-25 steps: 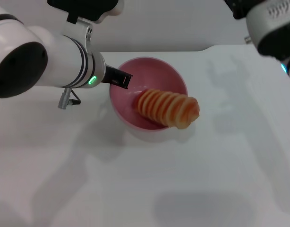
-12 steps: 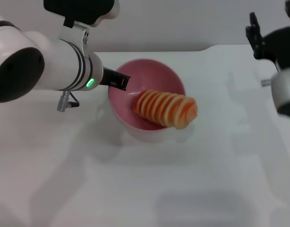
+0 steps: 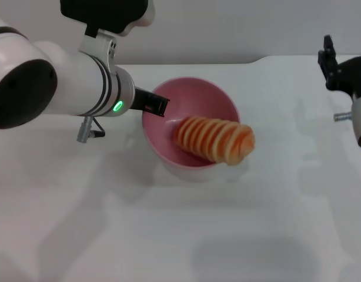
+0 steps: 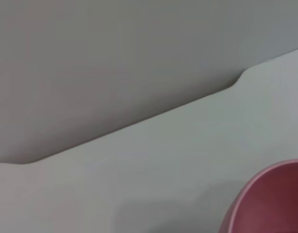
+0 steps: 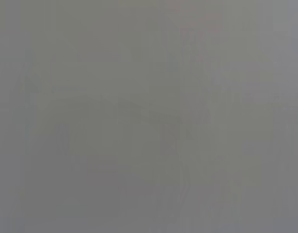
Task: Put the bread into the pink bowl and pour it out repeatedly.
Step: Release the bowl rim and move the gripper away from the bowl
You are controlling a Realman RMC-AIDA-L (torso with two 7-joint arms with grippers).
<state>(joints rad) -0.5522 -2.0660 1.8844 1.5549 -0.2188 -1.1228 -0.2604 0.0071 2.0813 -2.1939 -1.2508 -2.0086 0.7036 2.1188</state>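
Note:
The pink bowl (image 3: 199, 95) is held up above the white table, tipped toward the right front. The orange-and-cream ridged bread (image 3: 214, 139) lies across its lower rim, with one end sticking out over the edge. My left gripper (image 3: 154, 106) is shut on the bowl's left rim; one dark finger shows inside the rim. In the left wrist view only a piece of the pink bowl (image 4: 273, 201) shows. My right gripper (image 3: 333, 67) hangs at the far right, apart from the bowl. The right wrist view is plain grey.
The white table (image 3: 169, 235) runs wide in front of the bowl. Its back edge with a step in it lies just behind the bowl, against a grey wall (image 4: 115, 58).
The left arm, bowl and bread have shifted a little to the right. The right arm has drawn back from the top of the view to the far right.

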